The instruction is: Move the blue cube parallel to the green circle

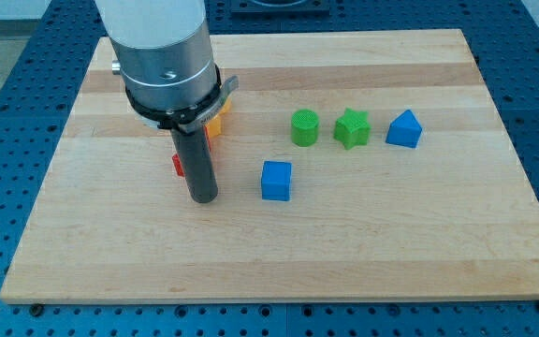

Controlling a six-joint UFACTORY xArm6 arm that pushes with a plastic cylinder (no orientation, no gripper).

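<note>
- Blue cube (276,181): task obj., sits flat on wooden board (279,271), nearest block to view's bottom; below and slightly to view's left of green circle (304,127), clearly apart from it, not touching anything.
- My tip (202,199): lower end of dark rod, resting on board to view's left of blue cube, at abt the same depth, with a bare strip of board between; no contact w/ cube. No claw on this rig, so nothing opens, closes or holds; rod only pushes.
- Red block (177,166): just beside rod on its left, mostly hidden; shape can't be told. Risk: any leftward swing of rod drags it along.
- Orange/yellow block (216,124): partly hidden behind rod and arm housing (162,56); shape unclear. Same risk if tip retreats toward view's top.
- Green circle: ref. obj., leftmost of far row. Risk (judged): a straight push from the present side sends cube toward view's right, not up; a later upward push then lands it against circle or green star (351,128) and disturbs the ref.
- Green star, blue triangular block (404,129): continue the row to view's right, near each other but apart. Risk: overshoot right puts cube under these instead.
- Off-centre contact on cube face likely rotates it, so it slips off tip and ends skewed.
- Est. progress: cube not yet level w/ circle; tip probably needs to get below cube first.
</note>
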